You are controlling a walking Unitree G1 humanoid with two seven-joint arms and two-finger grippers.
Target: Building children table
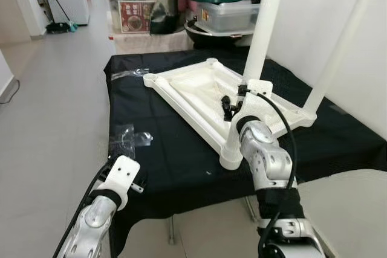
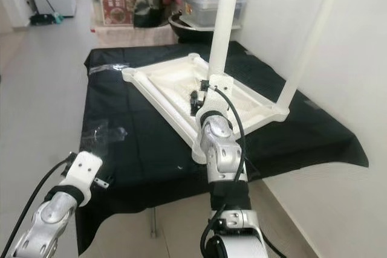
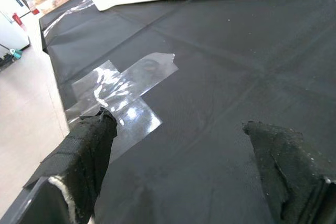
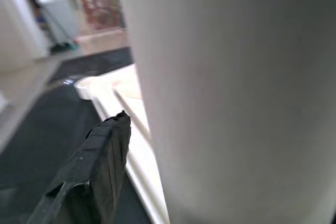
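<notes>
Plastic, I judge, stiff, light and slick: my right gripper (image 1: 231, 106) is open around the near table leg (image 1: 263, 28) well above its socket, while my left gripper (image 3: 184, 145) hovers with jaws apart.

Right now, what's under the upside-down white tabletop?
The tabletop lies on a black cloth, which also carries clear tape. Two legs stand up from it. Whatever supports the cloth is covered.
</notes>
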